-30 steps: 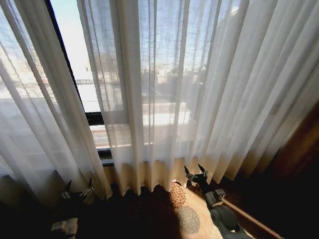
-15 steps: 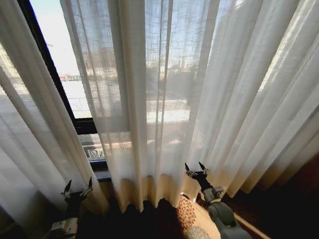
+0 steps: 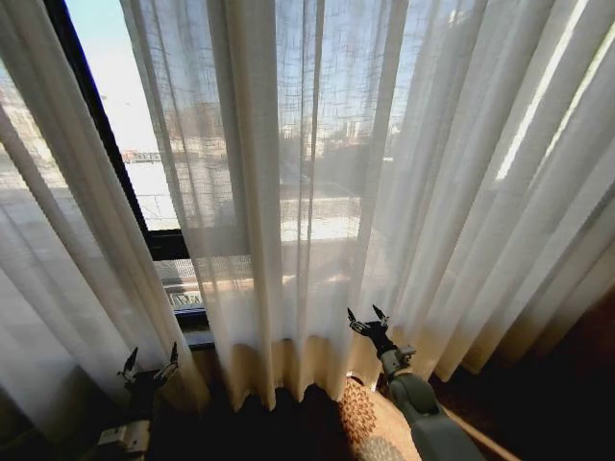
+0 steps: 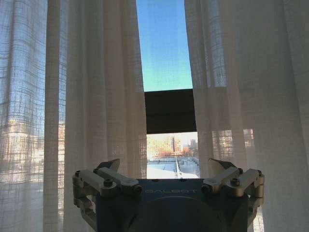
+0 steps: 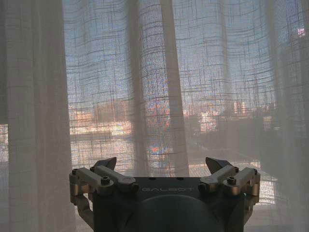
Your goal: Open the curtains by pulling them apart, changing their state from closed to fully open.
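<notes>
Sheer cream pleated curtains hang before the window. A left panel (image 3: 67, 250) and a wide right panel (image 3: 384, 173) are parted by a narrow gap showing bare glass (image 3: 110, 86). My left gripper (image 3: 149, 363) is open, low, just in front of the left panel's inner edge; its wrist view looks through the gap (image 4: 164, 58) between both panels. My right gripper (image 3: 364, 319) is open, low, close to the right panel's lower folds (image 5: 154, 87), holding nothing.
A dark window frame bar (image 3: 96, 125) slants down through the gap to a dark sill (image 3: 187, 317). A patterned rug (image 3: 370, 423) lies on dark floor below the right arm. Wood floor (image 3: 577, 375) shows at lower right.
The head camera has moved closer to the window and the picture shifted. My right gripper has reached slightly forward and left toward the curtain folds. The left gripper stays low.
</notes>
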Controlling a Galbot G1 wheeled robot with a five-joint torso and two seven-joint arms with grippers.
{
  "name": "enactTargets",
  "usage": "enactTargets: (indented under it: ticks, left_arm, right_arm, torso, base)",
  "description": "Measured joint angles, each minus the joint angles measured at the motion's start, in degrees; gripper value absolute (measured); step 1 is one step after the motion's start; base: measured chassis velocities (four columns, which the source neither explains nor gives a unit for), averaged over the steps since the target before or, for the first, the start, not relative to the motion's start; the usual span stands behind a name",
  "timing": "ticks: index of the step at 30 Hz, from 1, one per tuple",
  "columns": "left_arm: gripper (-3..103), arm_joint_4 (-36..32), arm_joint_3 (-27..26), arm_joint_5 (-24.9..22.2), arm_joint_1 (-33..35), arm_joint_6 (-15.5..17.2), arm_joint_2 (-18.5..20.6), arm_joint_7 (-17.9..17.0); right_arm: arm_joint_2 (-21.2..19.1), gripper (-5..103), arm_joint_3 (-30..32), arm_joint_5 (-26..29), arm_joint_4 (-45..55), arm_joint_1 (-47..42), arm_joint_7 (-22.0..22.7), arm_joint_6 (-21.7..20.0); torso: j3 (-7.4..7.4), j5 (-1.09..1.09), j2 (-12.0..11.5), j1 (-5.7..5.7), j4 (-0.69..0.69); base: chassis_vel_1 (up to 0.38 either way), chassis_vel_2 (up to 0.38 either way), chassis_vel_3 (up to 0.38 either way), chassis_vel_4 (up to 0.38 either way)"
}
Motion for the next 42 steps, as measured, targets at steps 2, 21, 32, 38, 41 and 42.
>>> enactTargets:
  ticks: [2, 21, 32, 38, 41, 42]
  left_arm:
    - [100, 0.0, 0.0, 0.0, 0.0, 0.0, 0.0, 0.0]
    - [100, 0.0, 0.0, 0.0, 0.0, 0.0, 0.0, 0.0]
    - [100, 0.0, 0.0, 0.0, 0.0, 0.0, 0.0, 0.0]
    - [100, 0.0, 0.0, 0.0, 0.0, 0.0, 0.0, 0.0]
    - [100, 0.0, 0.0, 0.0, 0.0, 0.0, 0.0, 0.0]
    - [100, 0.0, 0.0, 0.0, 0.0, 0.0, 0.0, 0.0]
  right_arm:
    - [0.1, 100, -0.2, -0.4, -0.5, 0.7, 0.4, -0.1]
    - [0.6, 100, -5.5, -1.1, -11.3, 12.8, 3.3, -1.7]
    - [1.9, 63, -6.6, -1.6, -13.4, 14.2, 3.0, -0.5]
    - [1.7, 36, -6.7, -1.7, -13.4, 14.0, 3.0, -0.1]
    - [1.6, 30, -6.7, -1.6, -13.3, 13.7, 3.0, 0.1]
    - [1.5, 25, -6.6, -1.3, -13.0, 13.4, 2.7, 0.2]
  torso:
    - [0.0, 0.0, 0.0, 0.0, 0.0]
    - [0.0, 0.0, 0.0, -0.02, 0.0]
    - [-0.01, 0.01, 0.0, -0.03, 0.0]
    - [-0.01, 0.01, 0.0, -0.03, -0.01]
    - [-0.01, 0.01, 0.0, -0.03, -0.01]
    - [-0.01, 0.01, 0.0, -0.03, 0.0]
  base:
    - [-0.084, 0.117, 0.099, -0.131]
    - [-0.006, 0.011, 0.01, -0.01]
    - [0.0, 0.0, 0.0, 0.0]
    - [0.0, 0.0, 0.0, 0.0]
    - [0.0, 0.0, 0.0, 0.0]
    - [0.0, 0.0, 0.0, 0.0]
